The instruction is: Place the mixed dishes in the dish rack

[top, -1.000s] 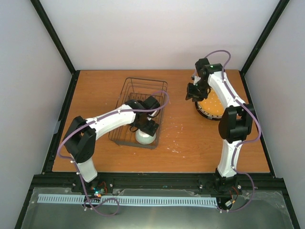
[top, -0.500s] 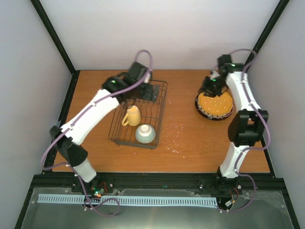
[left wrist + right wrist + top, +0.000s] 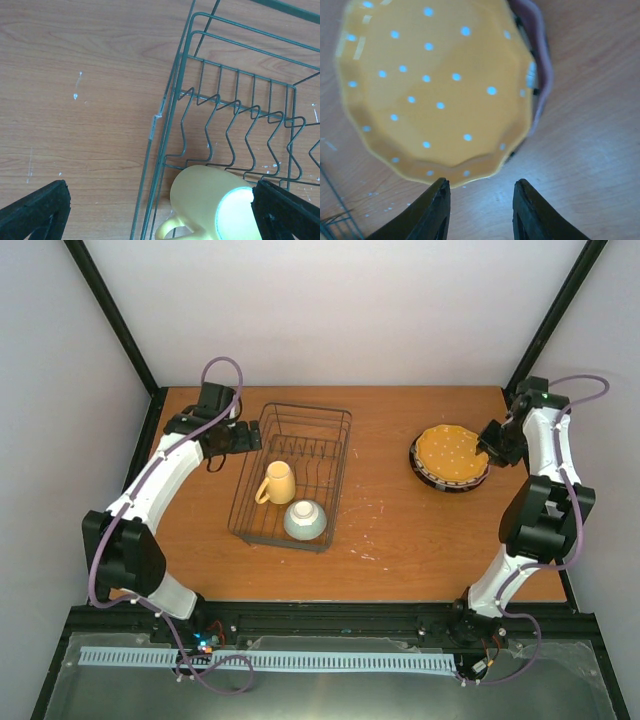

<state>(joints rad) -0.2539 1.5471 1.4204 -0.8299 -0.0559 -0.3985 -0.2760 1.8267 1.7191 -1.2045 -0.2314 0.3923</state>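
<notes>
Left wrist: left gripper [image 3: 160, 215] spread wide, empty; mug [image 3: 210, 200] ahead in rack [image 3: 172, 100]. Right gripper [image 3: 480, 210] part-open, empty; plate [image 3: 435, 85] rim just ahead.

A wooden worktop [image 3: 400, 540], orange-brown with pale scuffs [image 3: 372, 508], sits between plain white walls [image 3: 330, 310]. Black frame posts [image 3: 112, 320] run up the back corners, and a black rail [image 3: 330, 618] edges the near side. Nearer than the rail lies a grey sheet [image 3: 560, 680] with a pale blue slotted strip [image 3: 300, 660].
</notes>
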